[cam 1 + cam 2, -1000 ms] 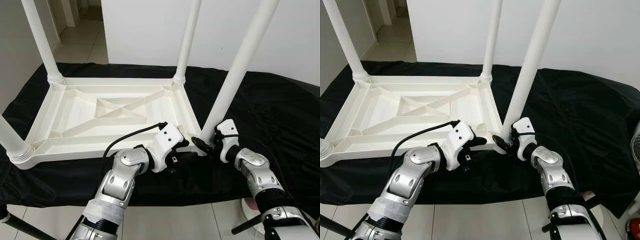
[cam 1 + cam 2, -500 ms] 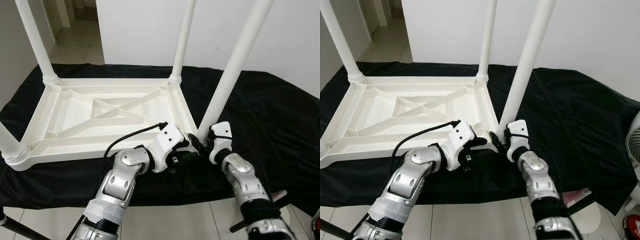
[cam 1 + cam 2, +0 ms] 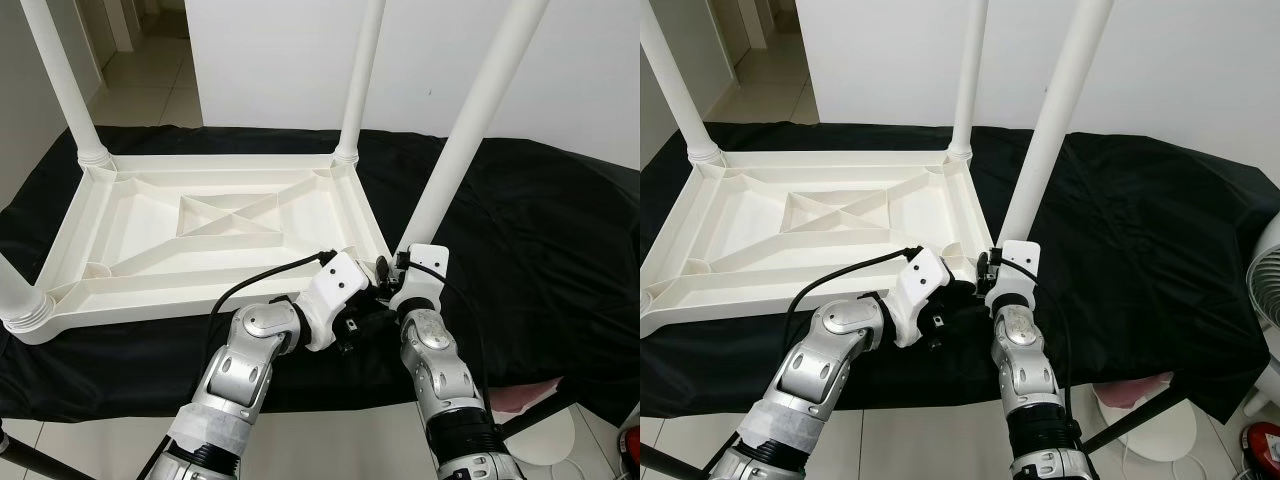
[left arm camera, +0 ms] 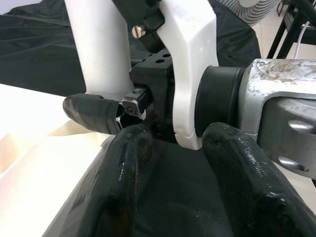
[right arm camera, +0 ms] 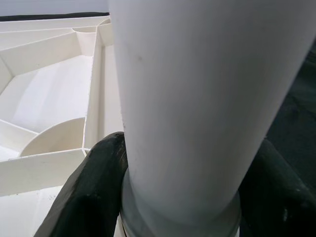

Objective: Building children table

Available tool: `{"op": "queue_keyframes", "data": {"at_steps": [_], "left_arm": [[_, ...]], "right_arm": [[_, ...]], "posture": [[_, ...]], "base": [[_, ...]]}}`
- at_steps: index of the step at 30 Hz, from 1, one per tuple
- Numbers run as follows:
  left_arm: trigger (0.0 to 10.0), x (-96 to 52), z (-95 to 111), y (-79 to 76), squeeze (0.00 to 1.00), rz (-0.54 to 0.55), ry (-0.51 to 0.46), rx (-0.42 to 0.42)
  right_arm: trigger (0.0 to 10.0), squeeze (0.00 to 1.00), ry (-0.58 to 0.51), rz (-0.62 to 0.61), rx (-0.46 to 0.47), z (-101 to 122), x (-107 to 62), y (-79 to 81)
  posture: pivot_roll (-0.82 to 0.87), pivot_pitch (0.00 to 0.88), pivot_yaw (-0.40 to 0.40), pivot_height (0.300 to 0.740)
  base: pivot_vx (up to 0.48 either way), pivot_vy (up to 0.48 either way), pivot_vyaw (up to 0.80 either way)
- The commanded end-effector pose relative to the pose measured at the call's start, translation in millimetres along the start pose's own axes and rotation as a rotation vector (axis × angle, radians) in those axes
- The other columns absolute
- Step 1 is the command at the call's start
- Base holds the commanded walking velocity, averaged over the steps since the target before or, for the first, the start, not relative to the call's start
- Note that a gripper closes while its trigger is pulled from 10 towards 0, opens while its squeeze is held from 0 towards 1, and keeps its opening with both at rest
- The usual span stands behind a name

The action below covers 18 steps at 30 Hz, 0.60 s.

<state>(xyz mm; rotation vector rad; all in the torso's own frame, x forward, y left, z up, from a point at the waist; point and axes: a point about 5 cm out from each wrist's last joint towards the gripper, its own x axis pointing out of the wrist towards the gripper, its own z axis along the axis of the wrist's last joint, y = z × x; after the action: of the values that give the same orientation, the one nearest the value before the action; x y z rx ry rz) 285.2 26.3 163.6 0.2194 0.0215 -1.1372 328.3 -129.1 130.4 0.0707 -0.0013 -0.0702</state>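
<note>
**White plastic table, upside down, fourth leg going in**

White plastic is most of the scene: the table top lies face-down on a black cloth, ribbed underside up, stretching from about 9 o'clock to the centre of the head views. Three legs already stand upright in their corner sockets: the far-left leg at 11 o'clock, the far-right leg at 12 o'clock, and the near-left leg at 9 o'clock.

The fourth leg rises from the near-right corner, just right of centre, and it leans slightly to the right. The right gripper is clamped round its base; in the right wrist view one black finger presses on each side of the leg where it meets its collar. The left gripper sits near the centre, just beside the right wrist. In the left wrist view its fingers stand a little apart with only cloth between them, holding nothing.

By my reading the build is close to done: what remains is seating this last leg fully, then turning the table onto its feet. Whether the leg is already home in its socket cannot be told.

No containers are in view. The hollow bays of the underside are bare. A white fan stands at 3 o'clock.
</note>
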Motion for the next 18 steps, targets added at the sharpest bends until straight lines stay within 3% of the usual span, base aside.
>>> {"op": "queue_keyframes", "data": {"at_steps": [1, 2, 3, 10, 16, 17, 18], "left_arm": [[10.0, 1.2, -1, 6.5, 0.0, 0.145, 0.01, -0.005], [10.0, 0.5, -1, 7.2, 0.0, 0.149, 0.011, -0.005], [10.0, -0.2, -1, 7.9, 0.0, 0.154, 0.011, -0.004], [10.0, -0.4, 0, 8.5, 0.0, 0.164, 0.008, -0.006], [10.0, -2.5, 0, 11.6, 0.0, 0.172, 0.011, 0.001], [10.0, -2.9, 0, 12.2, 0.0, 0.173, 0.012, 0.003], [10.0, -2.9, 0, 12.2, 0.0, 0.173, 0.012, 0.003]], "right_arm": [[10.0, 0.0, 0.003, -0.028, 0.021, 1, -0.9, -7.3], [10.0, 0.0, 0.004, -0.028, 0.012, 1, -1.1, -8.6], [10.0, 1.0, 0.002, -0.04, 0.008, 1, -1.4, -9.7], [10.0, 1.0, -0.048, -0.008, 0.012, 8, -3.1, -10.4], [10.0, 1.0, -0.049, 0.177, -0.008, 11, -11.8, -21.5], [10.0, 0.0, -0.049, 0.253, -0.041, 12, -15.4, -28.1], [10.0, 0.0, -0.049, 0.253, -0.041, 12, -15.4, -28.1]], "posture": [[0.04, 0.061, -0.05, 0.74], [0.04, 0.061, -0.05, 0.74], [0.04, 0.061, -0.05, 0.74], [0.05, 0.053, -0.053, 0.74], [0.05, 0.047, -0.051, 0.74], [0.05, 0.044, -0.049, 0.74], [0.05, 0.044, -0.049, 0.74]], "base": [[0.0, 0.0, 0.0], [0.0, 0.0, 0.0], [0.0, 0.0, 0.0], [0.0, 0.0, 0.0], [0.0, 0.0, 0.0], [0.0, 0.0, 0.0], [0.0, 0.0, 0.0]]}}
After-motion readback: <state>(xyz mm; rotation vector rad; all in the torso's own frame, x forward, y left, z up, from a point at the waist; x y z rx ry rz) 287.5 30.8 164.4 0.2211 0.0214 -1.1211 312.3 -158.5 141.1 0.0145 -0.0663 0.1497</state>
